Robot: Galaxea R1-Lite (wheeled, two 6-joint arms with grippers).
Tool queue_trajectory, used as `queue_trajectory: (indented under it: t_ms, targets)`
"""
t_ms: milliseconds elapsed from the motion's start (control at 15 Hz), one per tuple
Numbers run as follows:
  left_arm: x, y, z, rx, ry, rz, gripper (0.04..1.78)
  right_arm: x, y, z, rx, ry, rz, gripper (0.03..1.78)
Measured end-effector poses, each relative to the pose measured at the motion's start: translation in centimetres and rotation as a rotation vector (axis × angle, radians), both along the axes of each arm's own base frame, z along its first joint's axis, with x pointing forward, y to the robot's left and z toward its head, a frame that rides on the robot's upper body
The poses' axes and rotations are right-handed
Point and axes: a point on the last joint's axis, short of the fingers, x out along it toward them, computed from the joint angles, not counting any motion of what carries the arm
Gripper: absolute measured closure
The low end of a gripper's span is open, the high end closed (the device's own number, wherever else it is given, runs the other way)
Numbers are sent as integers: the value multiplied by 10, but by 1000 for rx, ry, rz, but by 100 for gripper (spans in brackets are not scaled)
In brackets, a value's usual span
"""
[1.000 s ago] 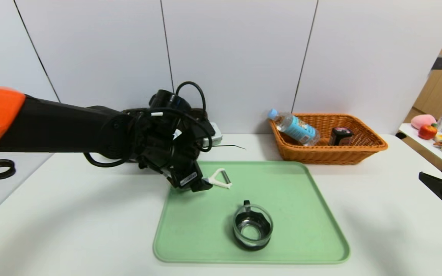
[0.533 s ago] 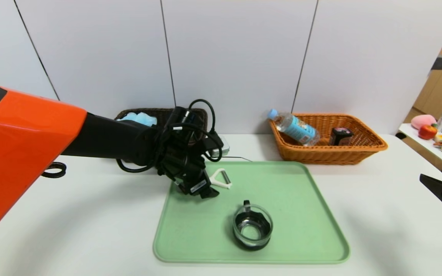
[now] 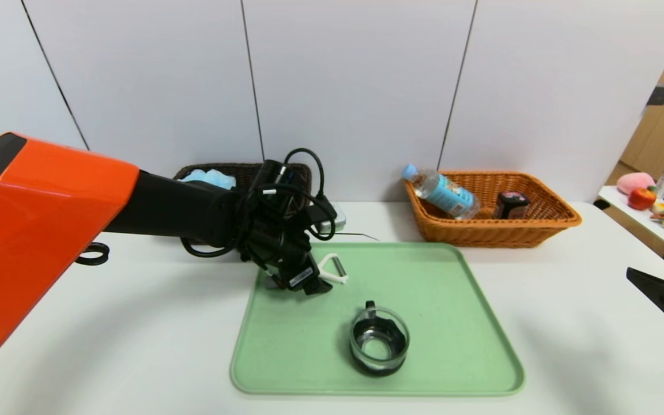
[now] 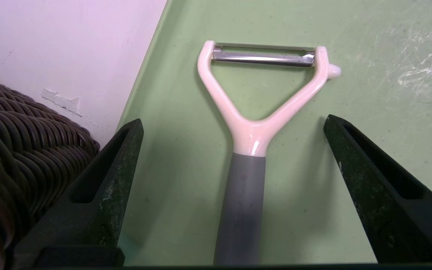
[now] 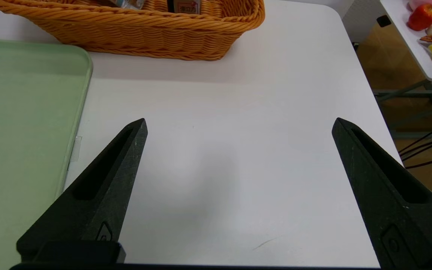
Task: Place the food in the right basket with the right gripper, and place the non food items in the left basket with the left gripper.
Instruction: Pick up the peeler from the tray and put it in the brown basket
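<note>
A peeler (image 3: 332, 268) with a white Y-head and grey handle lies at the far left corner of the green tray (image 3: 453, 323). My left gripper (image 3: 309, 283) is open low over it; in the left wrist view the grey handle (image 4: 240, 202) runs between the two fingers, untouched by either. A glass cup (image 3: 379, 340) with a black base stands mid-tray. The dark left basket (image 3: 240, 172) holds something light blue. The orange right basket (image 3: 539, 222) holds a water bottle (image 3: 441, 192) and a dark jar (image 3: 510, 204). My right gripper (image 5: 238, 123) is open and empty above the table, right of the tray.
A small grey box (image 3: 332, 218) with a thin cable lies behind the tray by the left arm. A black cable loop hangs from my left arm. A side table (image 3: 655, 213) at far right carries toy food. The table's right edge is close to my right gripper.
My left gripper has come down over the tray's far left corner, so its open fingers now straddle the peeler's handle. The right arm has barely moved.
</note>
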Motion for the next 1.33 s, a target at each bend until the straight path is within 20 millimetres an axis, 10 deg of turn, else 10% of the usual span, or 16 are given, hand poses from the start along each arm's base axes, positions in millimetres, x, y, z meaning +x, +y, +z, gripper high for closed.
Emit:
queue_trajectory:
  t_ms: [933,1333]
  targets:
    - [-20,12,19,61,58,-25,13,0,0,1,-3,-5,3,11]
    - [-18,12,20,54,40,-26,92,0,0,2,-4,-8,3,11]
